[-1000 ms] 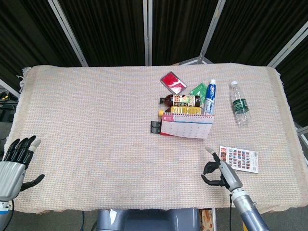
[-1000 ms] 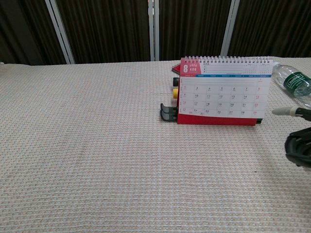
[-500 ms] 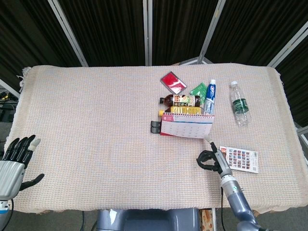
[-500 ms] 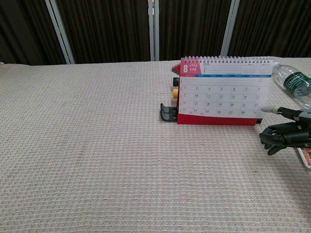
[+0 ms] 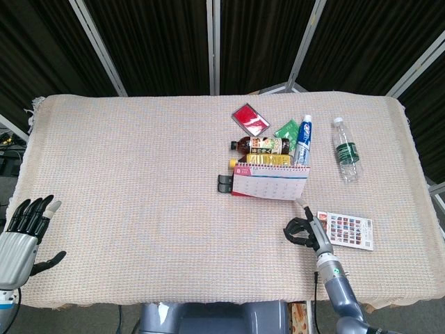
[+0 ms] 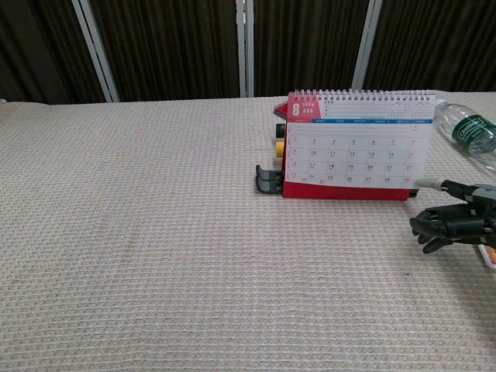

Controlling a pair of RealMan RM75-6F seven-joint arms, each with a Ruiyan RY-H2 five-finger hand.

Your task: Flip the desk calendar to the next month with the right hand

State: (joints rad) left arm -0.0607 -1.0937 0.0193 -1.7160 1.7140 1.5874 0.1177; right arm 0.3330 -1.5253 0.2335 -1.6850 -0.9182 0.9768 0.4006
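Observation:
The desk calendar (image 5: 270, 182) (image 6: 358, 147) stands upright on a red base, spiral on top, showing the page marked 8. My right hand (image 5: 308, 232) (image 6: 455, 219) hovers just right of and in front of its lower right corner. One pale-tipped finger points toward that corner, a small gap short of it. The other fingers are curled in and hold nothing. At the table's near left edge my left hand (image 5: 21, 236) has its fingers spread and holds nothing; it shows only in the head view.
Behind the calendar lie a tea bottle (image 5: 262, 145), a yellow pack, a green packet, a toothpaste tube (image 5: 303, 139) and a red case (image 5: 250, 118). A black clip (image 6: 269, 180) sits at its left. A water bottle (image 5: 345, 149) and a printed card (image 5: 345, 229) lie to the right.
My right hand has moved forward and left from the near edge to the calendar's lower right corner, then settled slightly lower. The left hand has barely shifted.

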